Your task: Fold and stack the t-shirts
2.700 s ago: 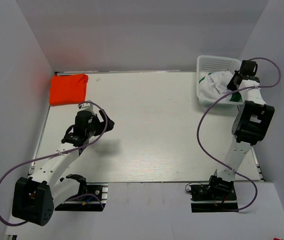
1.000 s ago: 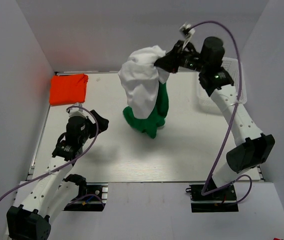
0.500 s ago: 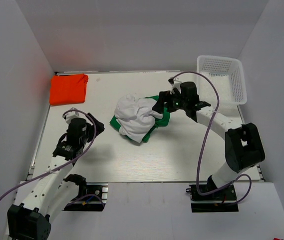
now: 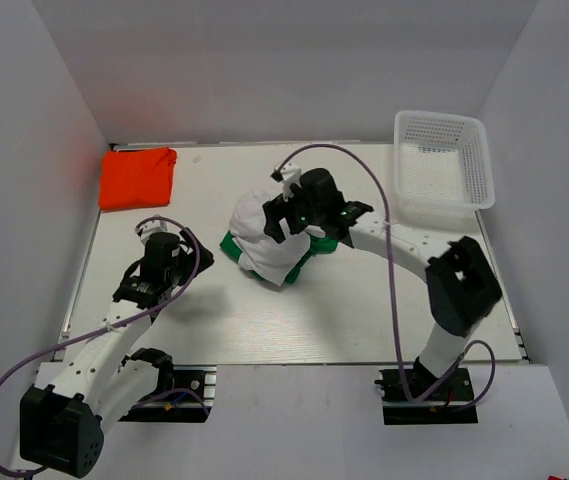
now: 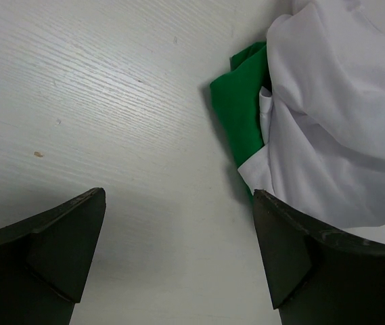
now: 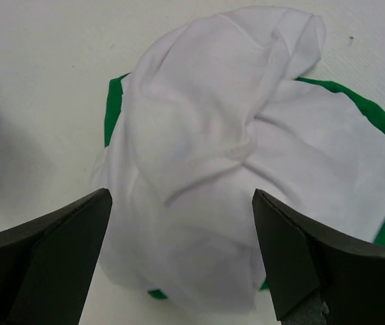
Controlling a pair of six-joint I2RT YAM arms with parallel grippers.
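A crumpled heap lies mid-table: a deep green t-shirt point(image 4: 232, 243) bunched under white cloth point(image 4: 254, 238). I cannot tell whether the white is a separate garment. My right gripper point(image 4: 282, 215) hovers over the heap, open and empty; in the right wrist view the white cloth point(image 6: 233, 122) and the green t-shirt's edge point(image 6: 381, 122) lie below the right gripper point(image 6: 181, 195). My left gripper point(image 4: 186, 252) is open just left of the heap; in the left wrist view the left gripper point(image 5: 178, 196) is over bare table, with the green t-shirt point(image 5: 239, 115) and white cloth point(image 5: 334, 101) ahead on the right. An orange-red t-shirt point(image 4: 138, 178) lies folded at the far left corner.
A white mesh basket point(image 4: 442, 160) stands at the back right. The white table point(image 4: 384, 300) is walled by grey panels at the left, back and right. Both arm bases sit at the near edge.
The right gripper carried the white and green bundle from the basket to mid-table, let it go and opened, then shifted left over the heap. The left gripper edged away from the heap.
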